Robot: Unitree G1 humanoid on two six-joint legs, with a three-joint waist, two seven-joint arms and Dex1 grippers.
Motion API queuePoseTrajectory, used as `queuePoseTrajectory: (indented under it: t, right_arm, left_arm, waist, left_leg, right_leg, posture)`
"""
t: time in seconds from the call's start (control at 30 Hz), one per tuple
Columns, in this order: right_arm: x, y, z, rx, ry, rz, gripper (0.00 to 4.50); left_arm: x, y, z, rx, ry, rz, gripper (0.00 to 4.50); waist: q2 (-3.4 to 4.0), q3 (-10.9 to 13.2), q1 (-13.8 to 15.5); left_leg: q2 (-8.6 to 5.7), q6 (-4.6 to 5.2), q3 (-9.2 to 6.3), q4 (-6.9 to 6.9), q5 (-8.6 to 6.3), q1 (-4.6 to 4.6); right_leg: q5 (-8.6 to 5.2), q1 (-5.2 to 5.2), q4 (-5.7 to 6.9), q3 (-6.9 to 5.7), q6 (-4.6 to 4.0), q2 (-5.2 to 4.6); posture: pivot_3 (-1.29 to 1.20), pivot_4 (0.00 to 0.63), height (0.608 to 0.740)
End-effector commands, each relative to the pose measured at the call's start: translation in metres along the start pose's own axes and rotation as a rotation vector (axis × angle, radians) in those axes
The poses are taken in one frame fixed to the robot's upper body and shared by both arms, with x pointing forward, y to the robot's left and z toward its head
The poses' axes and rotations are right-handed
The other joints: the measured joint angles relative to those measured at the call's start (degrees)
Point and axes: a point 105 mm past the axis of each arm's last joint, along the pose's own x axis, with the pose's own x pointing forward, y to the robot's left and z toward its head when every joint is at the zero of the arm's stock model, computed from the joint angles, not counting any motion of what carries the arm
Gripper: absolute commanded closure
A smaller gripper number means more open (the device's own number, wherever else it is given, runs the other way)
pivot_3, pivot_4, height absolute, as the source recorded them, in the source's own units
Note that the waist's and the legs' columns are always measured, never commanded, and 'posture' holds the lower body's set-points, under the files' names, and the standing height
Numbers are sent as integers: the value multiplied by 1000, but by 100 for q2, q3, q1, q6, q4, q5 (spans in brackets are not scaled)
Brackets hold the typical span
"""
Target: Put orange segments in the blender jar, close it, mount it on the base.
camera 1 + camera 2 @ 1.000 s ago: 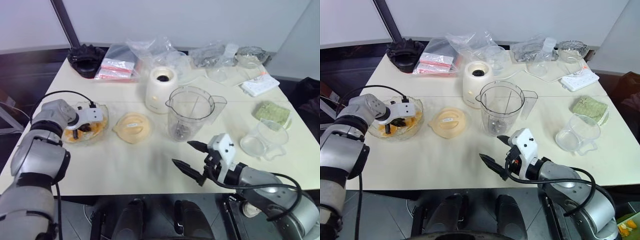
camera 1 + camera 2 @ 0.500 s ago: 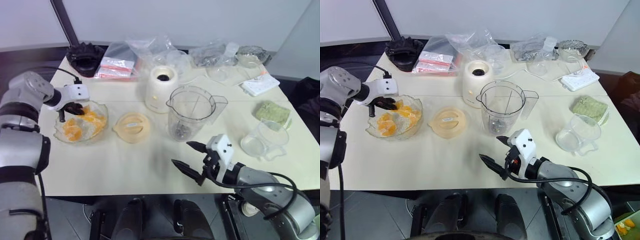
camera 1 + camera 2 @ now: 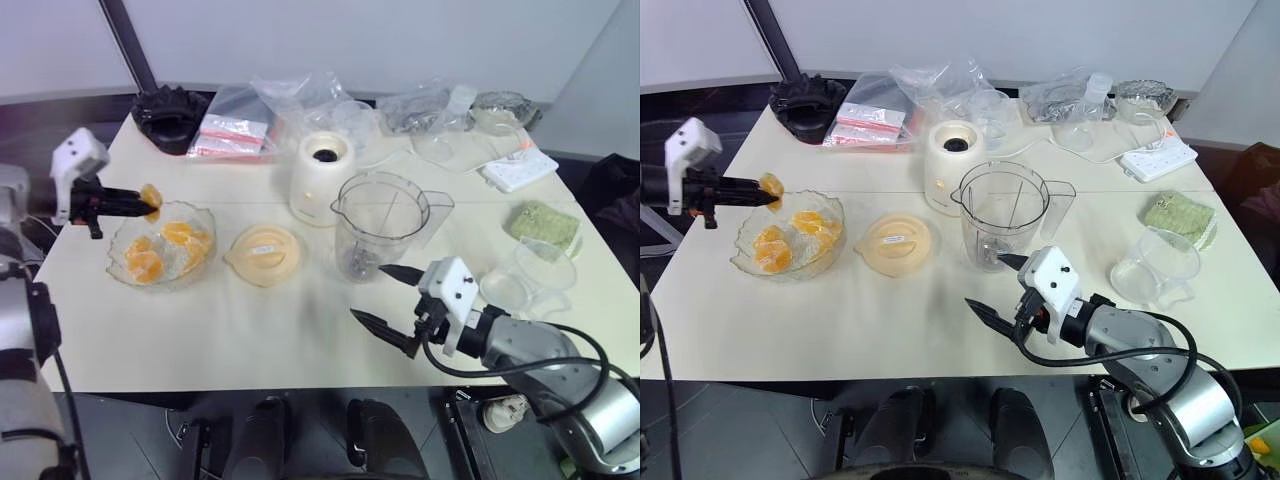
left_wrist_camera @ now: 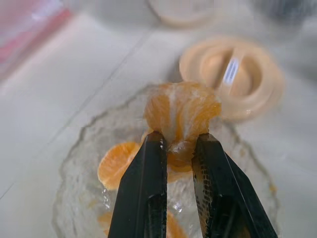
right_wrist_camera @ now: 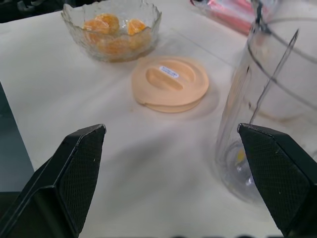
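I have my left end effector [image 3: 148,203] clamped on one orange segment [image 4: 181,115], hanging above the far left rim of the glass bowl [image 3: 128,240], where the other orange segments [image 3: 160,250] lie. The grip sits low on the piece, with most of the fruit standing proud of the fingertips [image 4: 154,144], so I judge it soft and liable to slip or squash; I'd travel slowly and keep the wrist level.

The blender jar [image 3: 380,228] stands open and upright in the middle of the desk [image 3: 250,330], just in front of the base [image 3: 322,178] and well apart from the bowl. The peach-coloured lid [image 3: 265,254] lies between bowl and jar, so I'd carry the segment high across it, centre over the jar's mouth, and only then let go, so the piece drops inside rather than catching the rim or spout.

My right end effector [image 3: 388,294] waits with its fingers spread wide, near the foot of the jar and holding nothing. I'd keep it clear of the jar wall so the jar isn't nudged as the left arm comes in.
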Motion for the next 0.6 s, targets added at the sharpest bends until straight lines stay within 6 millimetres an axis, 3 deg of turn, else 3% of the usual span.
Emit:
queuePoseTrajectory:
  t: [0.03,0.2,0.3,0.43,0.53,0.6]
  right_arm:
    - [2,6,15,-51,-62,23,0]
    - [2,6,11,-45,-59,30,0]
    - [-1,2,9,-19,-67,9,0]
    - [-11,-11,5,31,-63,-58,0]
    - [-25,-24,-2,77,-41,-127,0]
    - [-35,-33,-4,96,-33,-170,0]
  left_arm:
    - [-15,2,18,21,-82,22,3737]
    - [-14,0,33,63,-104,-3,3737]
    - [-5,-4,56,121,-150,-41,3737]
    - [29,-22,123,267,-295,-162,3737]
    - [57,-51,176,334,-419,-307,3737]
    - [72,-69,200,353,-467,-393,3737]
  waist:
    - [0,0,14]
    - [-1,-1,11]
    - [-2,-1,20]
    - [-9,-1,136]
    - [-11,-1,180]
    - [-11,-1,156]
  left_leg:
    - [0,0,0,1,0,0]
    - [-1,0,4,6,0,0]
    - [-1,0,4,6,0,0]
    - [-2,0,2,11,1,-4]
    - [-6,0,9,25,1,-8]
    - [-9,1,15,26,1,-10]
  right_leg:
    - [0,0,0,0,-1,0]
    - [-2,5,-2,1,-5,-4]
    - [-2,5,-2,2,-5,-3]
    - [-1,10,-1,-1,-4,-3]
    - [1,17,-5,1,-1,-8]
    - [4,17,-8,5,5,-12]
  posture:
    - [0,150,740]
    - [0,150,740]
    - [0,150,740]
    - [0,150,740]
    - [0,150,740]
    - [0,150,740]
